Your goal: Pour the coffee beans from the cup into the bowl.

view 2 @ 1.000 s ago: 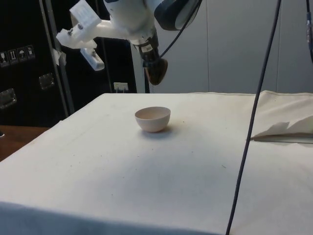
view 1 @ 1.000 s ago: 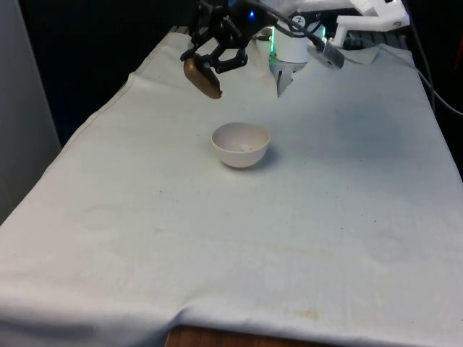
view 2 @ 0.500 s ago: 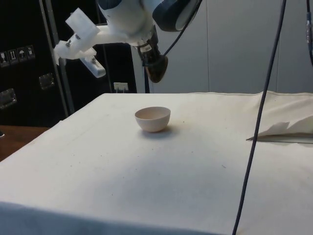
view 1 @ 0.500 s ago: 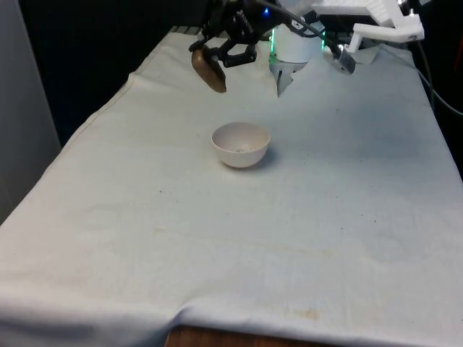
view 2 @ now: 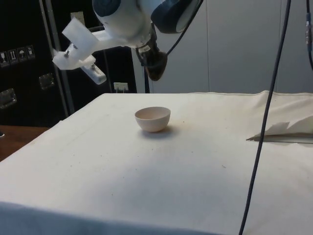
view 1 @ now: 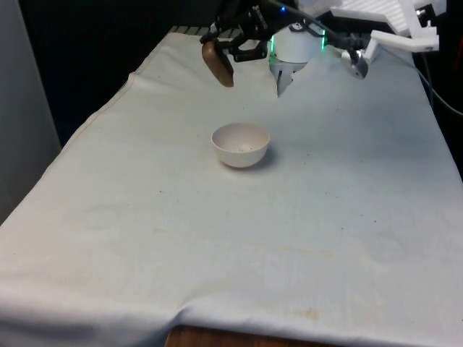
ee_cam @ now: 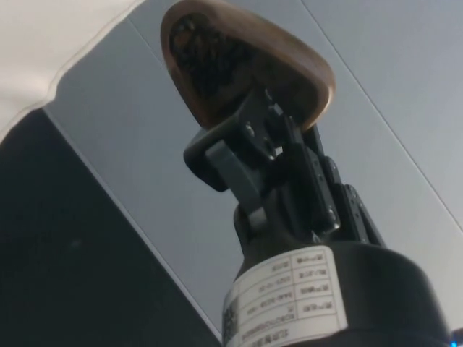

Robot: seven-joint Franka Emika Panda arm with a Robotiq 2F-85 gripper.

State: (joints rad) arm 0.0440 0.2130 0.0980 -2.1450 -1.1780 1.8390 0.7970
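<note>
Item: brown cup (view 1: 218, 63), tilted, held in the air above the far part of the table (view 1: 145, 231), towards the front view's left of the bowl and beyond it. Wrist view shows its rim pinched by the black pincer (ee_cam: 249, 155), with dark contents inside.

Item: pale bowl (view 1: 241, 144), upright on the white cloth, apart from the cup. Interior holds a few dark specks.

Open room: bare cloth on every side of the bowl; wide stretch between bowl and near table edge, where the cloth hangs over and wood shows beneath. Both side edges lie well apart from the bowl.

Writing: a white label on the pincer body in the wrist view; text not readable.
</note>
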